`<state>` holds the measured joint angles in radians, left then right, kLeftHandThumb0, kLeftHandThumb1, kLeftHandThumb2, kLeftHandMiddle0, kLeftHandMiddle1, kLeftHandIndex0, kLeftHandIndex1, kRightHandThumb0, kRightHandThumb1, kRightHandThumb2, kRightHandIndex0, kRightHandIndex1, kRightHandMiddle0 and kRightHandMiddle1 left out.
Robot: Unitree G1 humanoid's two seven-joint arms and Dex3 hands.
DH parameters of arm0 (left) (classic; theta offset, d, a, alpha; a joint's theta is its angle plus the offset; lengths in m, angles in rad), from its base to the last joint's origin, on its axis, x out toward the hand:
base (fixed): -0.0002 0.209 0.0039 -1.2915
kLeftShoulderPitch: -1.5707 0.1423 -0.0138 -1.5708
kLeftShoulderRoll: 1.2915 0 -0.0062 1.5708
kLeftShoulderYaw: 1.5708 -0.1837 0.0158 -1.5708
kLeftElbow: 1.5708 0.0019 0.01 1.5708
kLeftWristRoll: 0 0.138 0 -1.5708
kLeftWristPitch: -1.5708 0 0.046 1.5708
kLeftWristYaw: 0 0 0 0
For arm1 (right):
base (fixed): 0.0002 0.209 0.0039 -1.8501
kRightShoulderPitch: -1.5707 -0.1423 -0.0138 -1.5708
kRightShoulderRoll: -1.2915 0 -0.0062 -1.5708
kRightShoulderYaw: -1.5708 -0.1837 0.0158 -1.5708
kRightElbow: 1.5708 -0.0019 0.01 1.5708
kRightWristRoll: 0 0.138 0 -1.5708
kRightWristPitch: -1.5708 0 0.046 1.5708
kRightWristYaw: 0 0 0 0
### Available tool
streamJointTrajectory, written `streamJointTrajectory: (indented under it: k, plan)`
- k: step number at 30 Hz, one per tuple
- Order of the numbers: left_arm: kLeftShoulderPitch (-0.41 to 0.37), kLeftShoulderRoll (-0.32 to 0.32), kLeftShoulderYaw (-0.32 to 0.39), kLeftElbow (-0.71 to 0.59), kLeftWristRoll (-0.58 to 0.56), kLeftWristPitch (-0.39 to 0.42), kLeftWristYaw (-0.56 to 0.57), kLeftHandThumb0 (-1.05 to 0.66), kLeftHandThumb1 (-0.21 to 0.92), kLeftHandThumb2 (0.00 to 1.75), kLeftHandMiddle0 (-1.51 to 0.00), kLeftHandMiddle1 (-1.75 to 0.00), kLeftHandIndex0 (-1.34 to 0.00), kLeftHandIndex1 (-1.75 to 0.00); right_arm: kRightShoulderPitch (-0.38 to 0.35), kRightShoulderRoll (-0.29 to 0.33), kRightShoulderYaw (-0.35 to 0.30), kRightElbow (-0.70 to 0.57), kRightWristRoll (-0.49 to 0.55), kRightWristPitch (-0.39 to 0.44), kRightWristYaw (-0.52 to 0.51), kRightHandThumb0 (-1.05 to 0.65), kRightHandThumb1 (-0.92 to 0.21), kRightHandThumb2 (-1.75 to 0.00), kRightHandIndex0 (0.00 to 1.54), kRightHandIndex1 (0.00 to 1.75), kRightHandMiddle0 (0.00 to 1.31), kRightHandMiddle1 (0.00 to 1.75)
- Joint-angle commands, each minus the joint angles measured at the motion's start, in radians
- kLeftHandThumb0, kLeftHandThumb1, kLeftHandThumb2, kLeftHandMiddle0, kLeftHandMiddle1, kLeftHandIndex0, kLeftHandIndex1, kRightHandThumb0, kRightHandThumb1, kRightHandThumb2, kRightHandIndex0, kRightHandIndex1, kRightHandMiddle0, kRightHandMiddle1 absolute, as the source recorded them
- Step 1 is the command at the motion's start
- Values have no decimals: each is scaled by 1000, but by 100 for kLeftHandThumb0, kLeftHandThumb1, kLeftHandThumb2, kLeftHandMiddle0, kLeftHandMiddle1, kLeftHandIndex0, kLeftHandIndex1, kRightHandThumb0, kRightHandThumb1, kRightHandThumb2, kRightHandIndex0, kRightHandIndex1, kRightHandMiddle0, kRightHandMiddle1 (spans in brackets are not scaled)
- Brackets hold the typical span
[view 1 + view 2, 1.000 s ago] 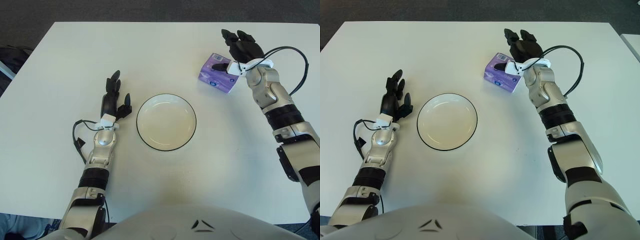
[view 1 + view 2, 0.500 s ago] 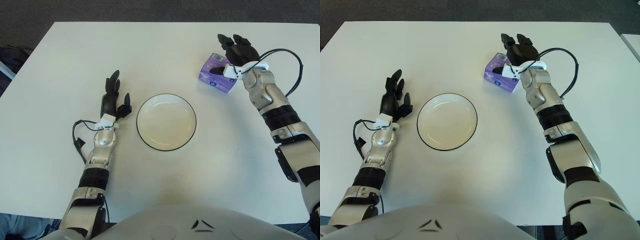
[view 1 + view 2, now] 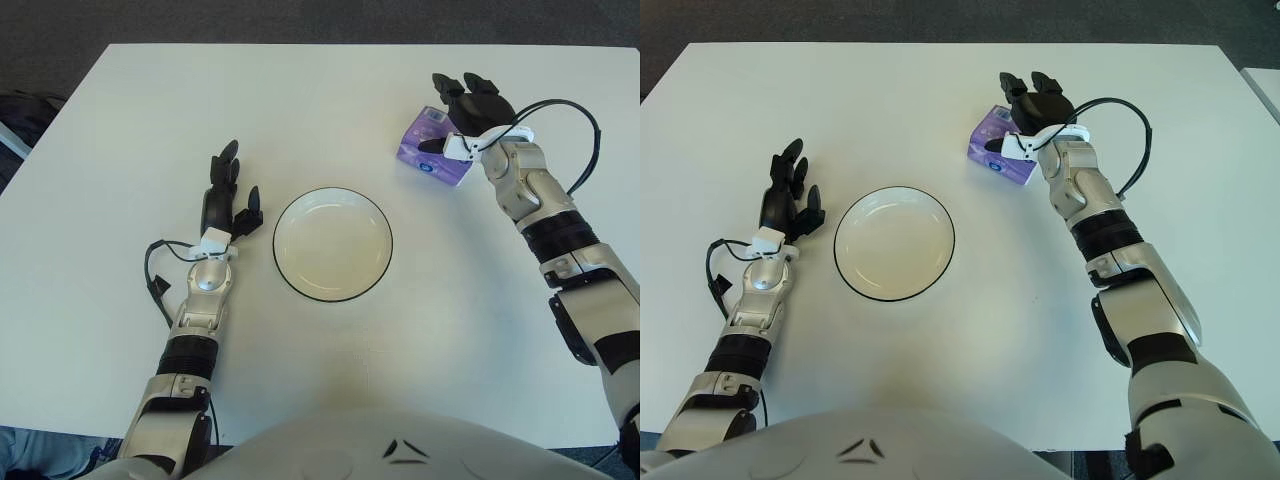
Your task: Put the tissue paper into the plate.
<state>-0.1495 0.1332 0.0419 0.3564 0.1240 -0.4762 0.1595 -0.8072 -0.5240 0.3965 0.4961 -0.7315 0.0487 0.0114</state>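
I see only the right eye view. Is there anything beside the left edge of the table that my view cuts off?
Observer: Yes, a dark bag-like object lies off the table, beside its far-left edge.
Operator: Noted. I see the right hand at the tissue pack, the left hand resting beside the plate. Anything else there?
Observer: A blue item shows below the near-left corner; I cannot tell what it is.

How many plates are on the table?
1. The plate, white with a dark rim and nothing in it, sits mid-table between the left hand and the purple tissue pack under the right hand. Nothing seems hidden.
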Motion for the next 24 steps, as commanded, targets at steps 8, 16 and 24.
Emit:
streamJointTrajectory:
  k: [8,16,24]
  plan:
    - [167,-74,-42,186,14,-18,11,-67,92,79,-29,0,0,-55,34,-14,4,-6,-21,-11,2,-105,-92,-40,0,0,0,0]
    - [169,-71,-42,185,17,-18,12,-67,92,79,-30,-1,0,-55,39,-22,2,6,-18,-19,2,-104,-92,-42,0,0,0,0]
    - [166,-68,-42,189,20,-16,14,-67,92,80,-30,-1,0,-54,27,-20,5,54,-22,-19,-7,-104,-92,-41,0,0,0,0]
